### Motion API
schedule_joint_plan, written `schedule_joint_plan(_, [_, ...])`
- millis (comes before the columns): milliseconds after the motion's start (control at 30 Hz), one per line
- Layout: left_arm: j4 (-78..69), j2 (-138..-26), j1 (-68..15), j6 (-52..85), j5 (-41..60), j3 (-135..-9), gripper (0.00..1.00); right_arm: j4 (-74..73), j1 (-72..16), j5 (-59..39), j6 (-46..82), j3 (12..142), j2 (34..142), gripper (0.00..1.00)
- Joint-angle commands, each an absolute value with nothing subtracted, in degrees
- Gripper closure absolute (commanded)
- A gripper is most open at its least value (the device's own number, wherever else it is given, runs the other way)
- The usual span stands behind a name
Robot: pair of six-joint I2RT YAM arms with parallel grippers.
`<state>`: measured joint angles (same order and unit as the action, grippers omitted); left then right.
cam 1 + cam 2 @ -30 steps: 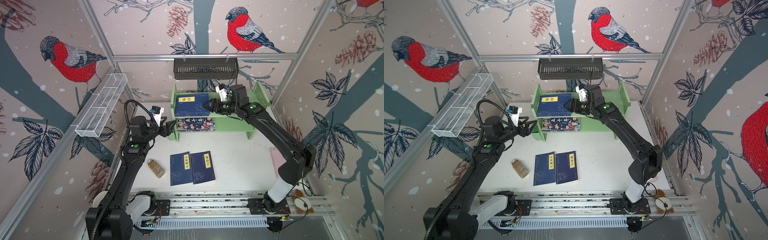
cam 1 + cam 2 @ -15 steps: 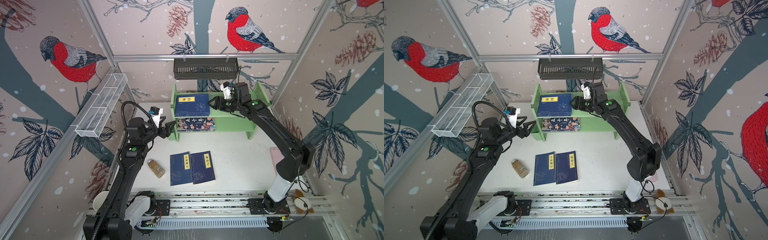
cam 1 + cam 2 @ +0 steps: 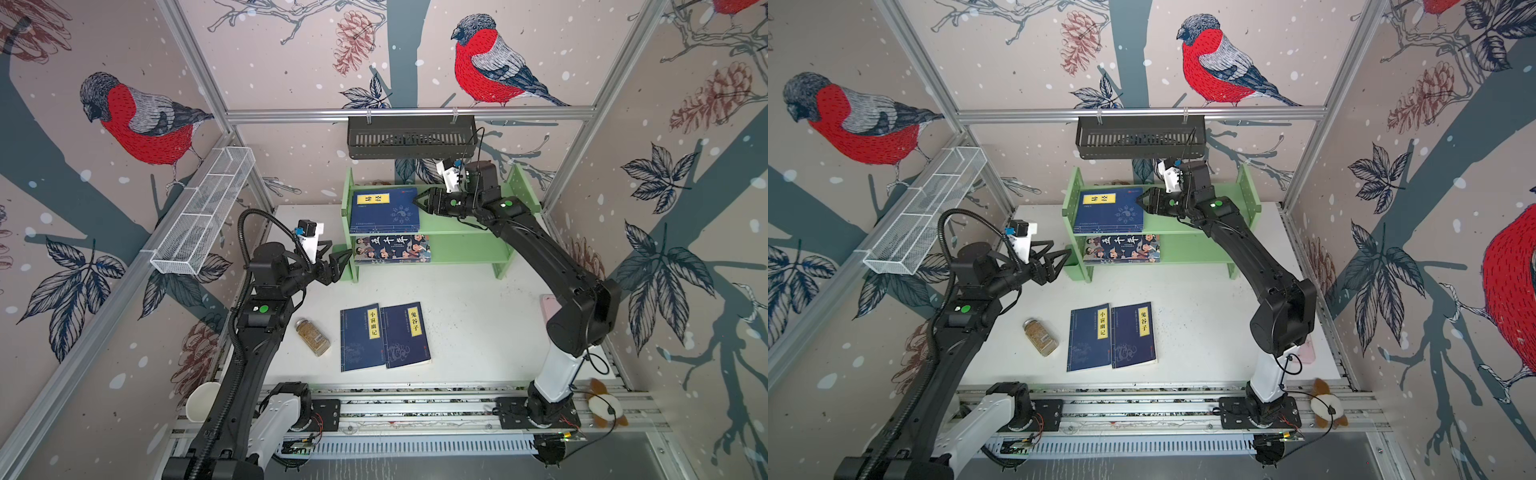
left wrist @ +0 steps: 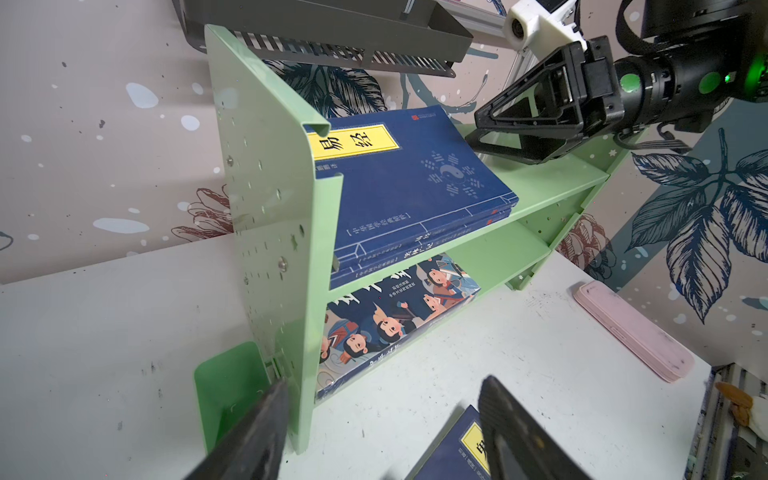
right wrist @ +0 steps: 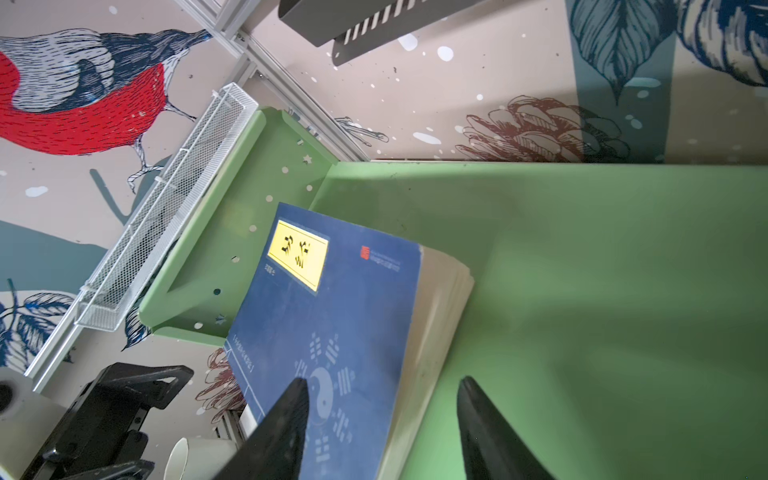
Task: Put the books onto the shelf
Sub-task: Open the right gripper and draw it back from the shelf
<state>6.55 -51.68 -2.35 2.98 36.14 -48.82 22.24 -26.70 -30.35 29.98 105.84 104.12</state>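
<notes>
The light green shelf (image 3: 457, 245) stands at the back of the table. Its top tier holds a stack of navy books (image 3: 384, 210) with a yellow label; the lower tier holds a cartoon-cover book (image 3: 392, 248). Two more navy books (image 3: 360, 338) (image 3: 405, 334) lie side by side on the table. My right gripper (image 3: 417, 202) is open over the stack's right edge, one finger above the cover (image 5: 332, 316), the other above bare shelf. My left gripper (image 3: 341, 262) is open and empty by the shelf's left panel (image 4: 266, 199), high over the table.
A spice jar (image 3: 312, 336) lies left of the table books. A pink flat case (image 3: 550, 305) sits at the right edge. A black slotted basket (image 3: 411, 137) hangs above the shelf and a white wire basket (image 3: 203, 216) on the left wall. A small green cup (image 4: 228, 386) is attached beside the shelf's left panel.
The right gripper's jaws have narrowed a little while staying at the stack's edge. The left gripper has shifted slightly. No book has moved.
</notes>
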Motion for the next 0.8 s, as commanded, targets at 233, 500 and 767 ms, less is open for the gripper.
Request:
schedule_joint_plan(233, [9.2, -50.5, -2.4, 3.0, 37.5, -48.2, 0.28, 18.8, -26.8, -35.4, 28.2, 106.4, 104.8, 0.45])
schedule_joint_plan(500, [8.7, -50.4, -2.4, 4.1, 37.4, -47.8, 0.28, 19.2, -26.7, -38.4, 27.4, 107.4, 105.5, 0.52])
schedule_joint_plan(767, [8.4, -50.4, -2.4, 4.6, 37.4, -47.4, 0.28, 19.3, -26.6, -39.3, 27.1, 107.2, 105.9, 0.53])
